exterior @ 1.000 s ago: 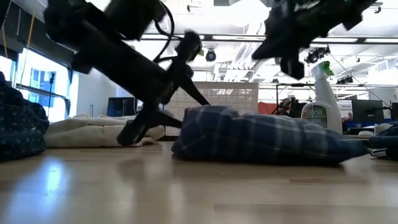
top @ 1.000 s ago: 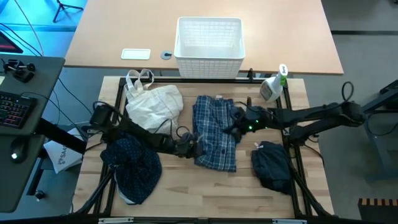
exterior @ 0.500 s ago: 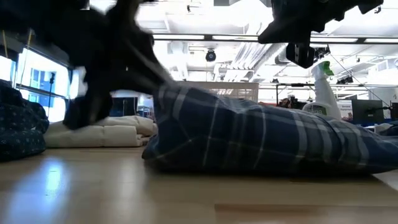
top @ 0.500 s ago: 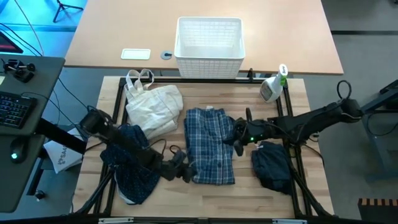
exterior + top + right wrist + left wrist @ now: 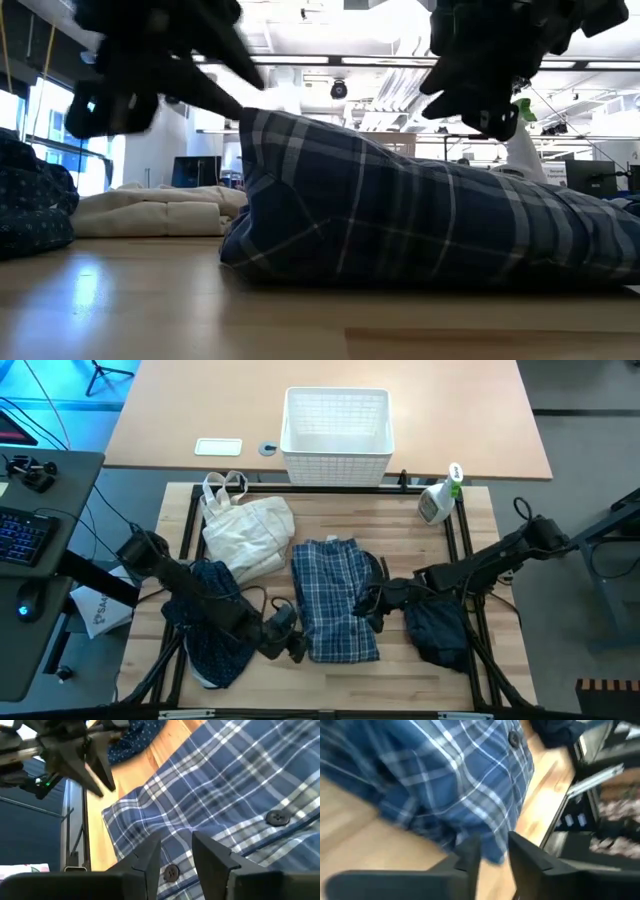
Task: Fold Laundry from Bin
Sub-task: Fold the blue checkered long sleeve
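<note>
Plaid shirt (image 5: 336, 598) lies flat in the middle of the desk (image 5: 400, 670), folded into a long rectangle, the left gripper at its near end. Left gripper (image 5: 296, 647) sits at the shirt's near left corner, fingers (image 5: 470, 854) a narrow gap apart with nothing between them; the shirt hem is just ahead of the tips in the left wrist view. Right gripper (image 5: 367, 603) is at the shirt's right edge, fingers (image 5: 150, 856) also slightly parted and not pinching cloth; plaid fabric with buttons (image 5: 275, 817) fills the right wrist view just past the tips. In the low view the shirt (image 5: 400, 215) bulks up off the desk, with both arms dark above it. Left of the left arm, the dotted navy shirt (image 5: 215, 622) is heaped at the desk's left side, partly under the arm. Right of the right gripper, the dark navy piece (image 5: 438, 628) is bunched near the right edge. A cream cloth bag (image 5: 246, 528) with loop handles lies at the far left, touching the plaid shirt's far corner. A spray bottle (image 5: 438, 498) stands at the far right corner. The white bin (image 5: 336, 452) stands on the tan table beyond, well apart from the laundry.
</note>
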